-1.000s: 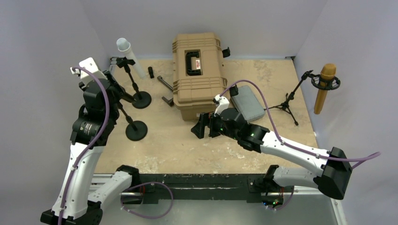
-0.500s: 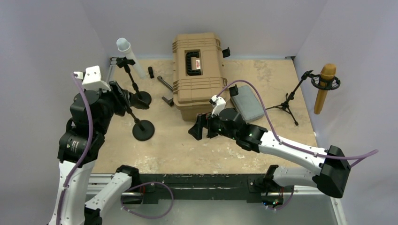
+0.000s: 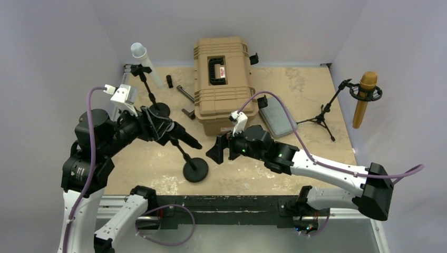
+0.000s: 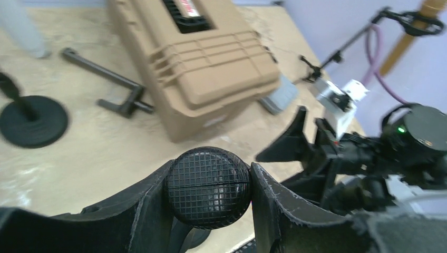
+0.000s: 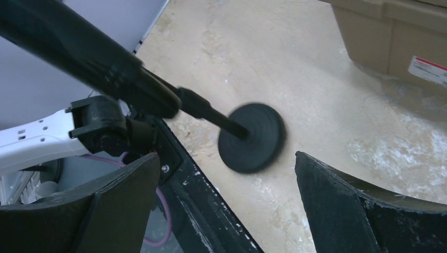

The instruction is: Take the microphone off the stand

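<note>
Top: left claw [image 3: 162,127] clamps the mic [image 3: 185,137], still clipped in its stand [image 3: 195,169], now swung from 9 to 7 o'clock on the bench [image 3: 305,95]; left wrist: mic between fingers [image 4: 145,208]; right wrist: right claw [image 5: 225,158] wide, stand within reach for parting.

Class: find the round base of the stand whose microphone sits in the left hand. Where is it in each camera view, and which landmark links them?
Top external: round base at low centre, just left of the right hand.
Left wrist: partly seen at bottom centre, just below the microphone; the microphone fills the foreground, and the disc at left is the other stand's.
Right wrist: mid-frame, blurred.
Shared landmark: tan case, in all three.
</note>
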You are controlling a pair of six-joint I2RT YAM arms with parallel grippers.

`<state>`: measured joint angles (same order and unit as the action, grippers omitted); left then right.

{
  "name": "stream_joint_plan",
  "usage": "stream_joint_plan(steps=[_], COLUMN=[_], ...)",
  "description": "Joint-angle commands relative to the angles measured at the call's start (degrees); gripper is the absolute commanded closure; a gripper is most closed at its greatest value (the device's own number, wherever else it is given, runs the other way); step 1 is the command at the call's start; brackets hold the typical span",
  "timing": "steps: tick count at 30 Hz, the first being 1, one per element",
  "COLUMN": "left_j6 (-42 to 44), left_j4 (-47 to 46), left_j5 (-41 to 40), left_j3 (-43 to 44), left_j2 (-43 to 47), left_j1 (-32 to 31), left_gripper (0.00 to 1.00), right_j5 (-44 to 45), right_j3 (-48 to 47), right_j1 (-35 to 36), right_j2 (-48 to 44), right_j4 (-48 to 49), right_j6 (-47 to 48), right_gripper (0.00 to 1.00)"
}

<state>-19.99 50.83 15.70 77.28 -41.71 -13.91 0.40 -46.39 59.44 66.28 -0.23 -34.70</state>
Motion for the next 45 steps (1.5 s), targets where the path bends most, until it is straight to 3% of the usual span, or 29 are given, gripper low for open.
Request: stream_joint_plan(steps=[1,14,19,22,28,37,39,41,45], left_j6=[-3.3,-1.2,0.4,3.5,6.5,4.5,2.7,0.9,-0.4], left_j4=[-9.9,-9.4,-16.2,-12.7,-12.0,-10.0,-8.4,-7.2,-7.7], left_j5=[14.7,23.0,16.0,10.6,0.9,-7.4,-7.8,-7.3,-4.6], left_j3=[-1.7,-1.0,0.1,3.8,2.8,-0.9,-0.3,0.0,-0.3], left_j2=[-0.3,-2.7,-0.6,-3.2,-3.7,-6.7,-7.7,-8.1,-7.6], left_j1=[0.0,0.0,-1.8,-2.3,-6.6,-13.2,-13.2,-13.2,-13.2], left_gripper=[1.00,1.00,1.00,1.00,1.00,0.99,0.85,0.65,0.36], right_j5=[-3.5,-2.5,-0.9,-0.6,-0.6,1.2,2.5,3.2,3.4], right_j3=[-5.2,-19.6,-20.9,-21.7,-20.6,-19.2,-20.0,-21.0,-23.8], right_j1=[1.2,1.6,1.6,1.7,1.6,1.7,1.7,1.6,1.7], right_j2=[-0.7,-0.9,-1.4,-0.8,0.1,0.0,0.3,0.6,1.3], right_j4=[3.6,-4.8,-4.4,-4.8,-4.8,-2.9,-4.1,-5.4,-8.2], right_j6=[4.1,13.4,14.0,14.0,13.5,14.3,14.8,15.3,15.9], right_gripper=[0.02,0.03,0.02,0.02,0.02,0.02,0.02,0.02,0.03])
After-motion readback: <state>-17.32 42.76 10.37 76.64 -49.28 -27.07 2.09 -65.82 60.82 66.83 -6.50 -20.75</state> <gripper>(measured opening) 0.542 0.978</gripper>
